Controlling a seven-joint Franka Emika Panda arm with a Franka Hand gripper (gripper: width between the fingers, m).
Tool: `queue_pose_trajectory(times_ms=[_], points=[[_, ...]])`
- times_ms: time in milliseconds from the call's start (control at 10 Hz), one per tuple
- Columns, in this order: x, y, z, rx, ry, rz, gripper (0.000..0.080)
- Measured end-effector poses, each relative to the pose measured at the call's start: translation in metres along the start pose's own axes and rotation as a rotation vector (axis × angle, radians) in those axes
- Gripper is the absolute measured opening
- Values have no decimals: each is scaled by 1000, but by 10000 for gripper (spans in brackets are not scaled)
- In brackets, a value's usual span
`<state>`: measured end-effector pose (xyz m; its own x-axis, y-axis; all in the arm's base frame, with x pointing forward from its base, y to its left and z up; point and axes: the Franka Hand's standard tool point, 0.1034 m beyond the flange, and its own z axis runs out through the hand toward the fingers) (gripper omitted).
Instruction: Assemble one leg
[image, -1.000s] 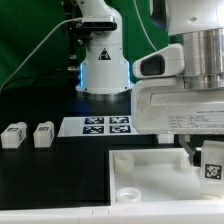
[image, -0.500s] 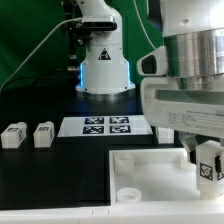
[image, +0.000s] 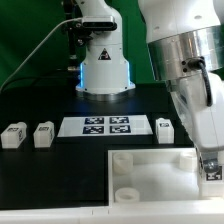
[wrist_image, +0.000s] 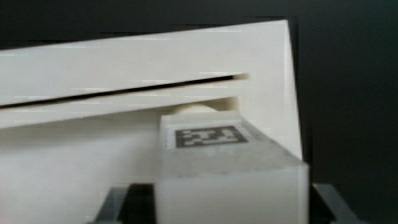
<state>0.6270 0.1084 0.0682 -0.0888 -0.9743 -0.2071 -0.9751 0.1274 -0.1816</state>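
The claw (image: 211, 170) is gripping a small white plastic rectangular leg post (wrist_image: 228, 160) with a black-and-white tag, holding it over the large white tray-like piece (image: 150, 172) near its corner, as far as I can tell. It looks light, stiff and smooth; pinching its flat sides suits it.

exterior: front-on, mid-range — wrist: close above leg (wrist_image: 228, 160) — shared: leg

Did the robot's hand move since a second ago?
Yes. The gripper, shut on the leg, has turned almost on the spot, uncovering the right end of the marker board.
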Motion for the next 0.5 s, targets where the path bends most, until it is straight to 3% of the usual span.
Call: queue_pose_trajectory(times_ms=[100, 200, 300, 400, 500], points=[[1, 0, 1, -1, 1, -3, 439], [1, 0, 1, -1, 1, -43, 439], [0, 1, 1, -2, 2, -52, 568], [-4, 2, 2, -15, 19, -205, 568], [-7, 3, 2, -28, 37, -380, 632]])
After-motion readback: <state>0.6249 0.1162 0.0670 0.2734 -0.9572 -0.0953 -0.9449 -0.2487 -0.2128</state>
